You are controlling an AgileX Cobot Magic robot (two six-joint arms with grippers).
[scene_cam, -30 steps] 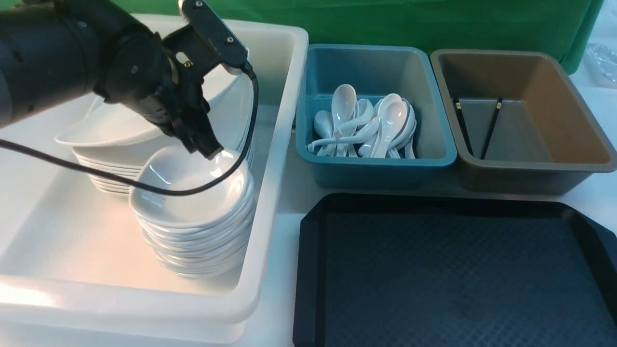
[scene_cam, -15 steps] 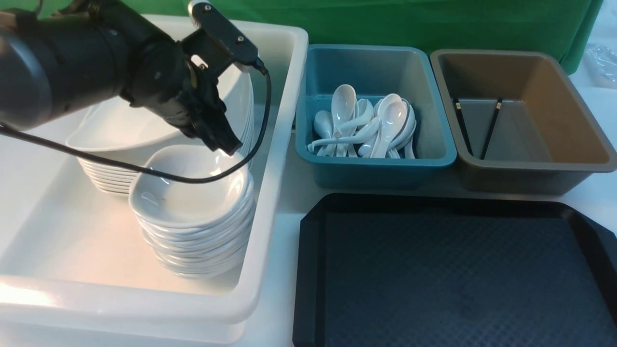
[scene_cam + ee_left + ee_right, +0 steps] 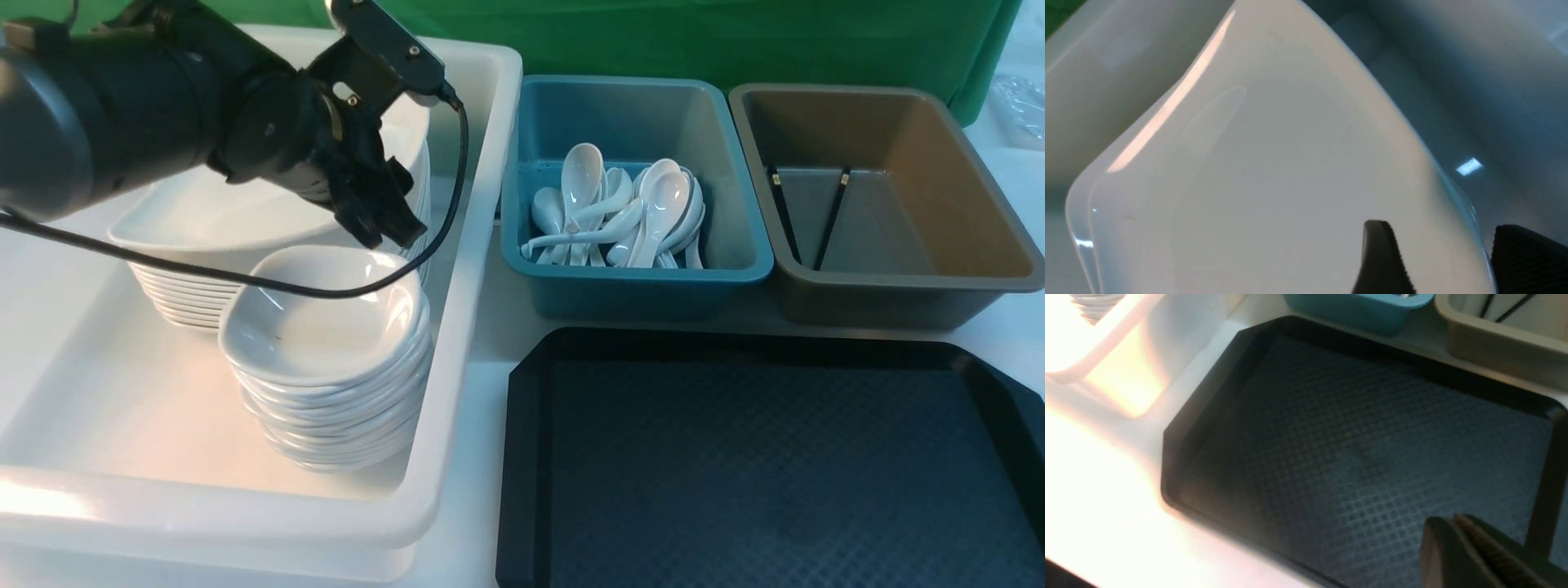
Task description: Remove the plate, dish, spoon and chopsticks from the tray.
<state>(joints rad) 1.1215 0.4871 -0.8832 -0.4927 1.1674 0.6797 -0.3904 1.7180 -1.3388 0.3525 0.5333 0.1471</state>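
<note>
Front view: white worktop (image 3: 482, 343), green backdrop (image 3: 694, 37) behind. Left hand (image 3: 384, 224) released, fingers apart just above the dish (image 3: 318, 322) stack in a white tub (image 3: 457, 457), plate (image 3: 220, 216) beside it. Tray (image 3: 759, 465) well apart; spoons (image 3: 661, 204) in teal bin (image 3: 531, 261), chopsticks (image 3: 804, 216) in brown bin (image 3: 963, 278). Right hand (image 3: 1470, 543) clenched over tray. No writing readable.

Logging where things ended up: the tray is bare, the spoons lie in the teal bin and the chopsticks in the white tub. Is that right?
Not quite. The chopsticks lie in the brown bin, not the white tub; the front view shows it. The tray is bare and the spoons lie in the teal bin.
</note>
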